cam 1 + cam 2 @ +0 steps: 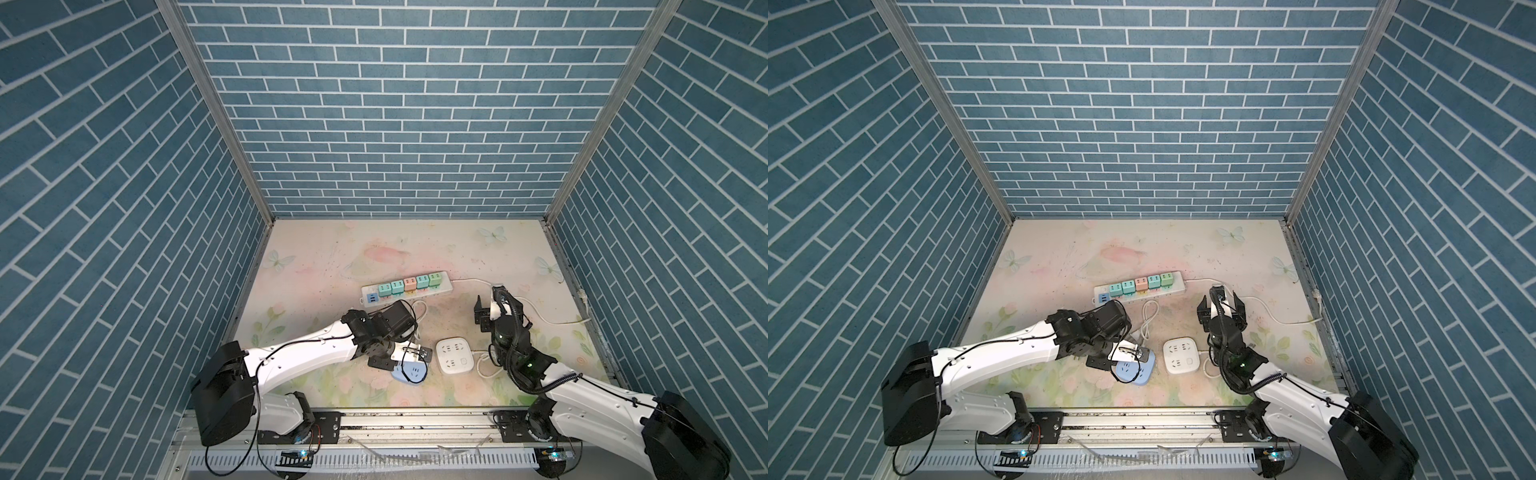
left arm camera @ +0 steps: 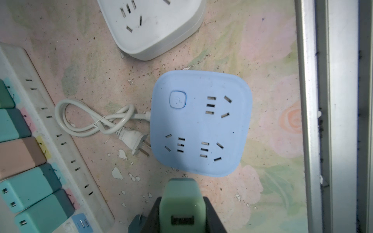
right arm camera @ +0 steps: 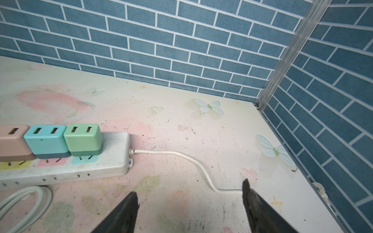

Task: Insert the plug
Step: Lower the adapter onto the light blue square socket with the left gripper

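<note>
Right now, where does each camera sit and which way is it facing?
Top views: overhead at the near edge, looking down on the table; left arm and right arm show.
Left wrist: on the left arm, looking down on the blue socket block; left gripper shut on the green plug shows.
Right wrist: low on the right arm, facing the back wall past the power strip; open right gripper shows.
Shared: all views show the power strip.
</note>
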Robot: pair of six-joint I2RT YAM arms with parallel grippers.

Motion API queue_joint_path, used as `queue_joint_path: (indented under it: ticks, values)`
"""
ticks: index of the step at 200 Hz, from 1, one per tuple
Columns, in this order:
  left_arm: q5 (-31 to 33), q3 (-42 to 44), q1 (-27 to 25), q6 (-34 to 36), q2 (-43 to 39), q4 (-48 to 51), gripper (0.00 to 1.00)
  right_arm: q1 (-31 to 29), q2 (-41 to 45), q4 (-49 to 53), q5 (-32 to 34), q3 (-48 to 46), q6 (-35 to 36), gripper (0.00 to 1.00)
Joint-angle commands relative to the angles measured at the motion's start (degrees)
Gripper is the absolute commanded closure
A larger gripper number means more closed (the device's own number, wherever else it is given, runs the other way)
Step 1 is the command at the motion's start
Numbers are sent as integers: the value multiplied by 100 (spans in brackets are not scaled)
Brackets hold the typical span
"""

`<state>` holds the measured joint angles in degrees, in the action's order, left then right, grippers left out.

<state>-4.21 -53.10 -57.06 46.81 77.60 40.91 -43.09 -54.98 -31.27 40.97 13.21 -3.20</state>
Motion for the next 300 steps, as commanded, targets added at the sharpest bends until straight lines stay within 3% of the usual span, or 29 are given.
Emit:
queue_joint_path:
  ticks: [1,35,85,300]
  values:
    - [-487,-157,28,-123,5,-84,100,23,-29,-29,20,-21,-128,17]
    - [-1070,78,28,-95,-272,-590,100,25,-31,-40,16,-29,-130,17]
    - [-1452,209,26,-36,-227,-982,100,24,-138,-92,40,6,-111,17]
    - [-1768,234,-43,39,187,-1040,100,38,-131,-73,-17,3,-113,18]
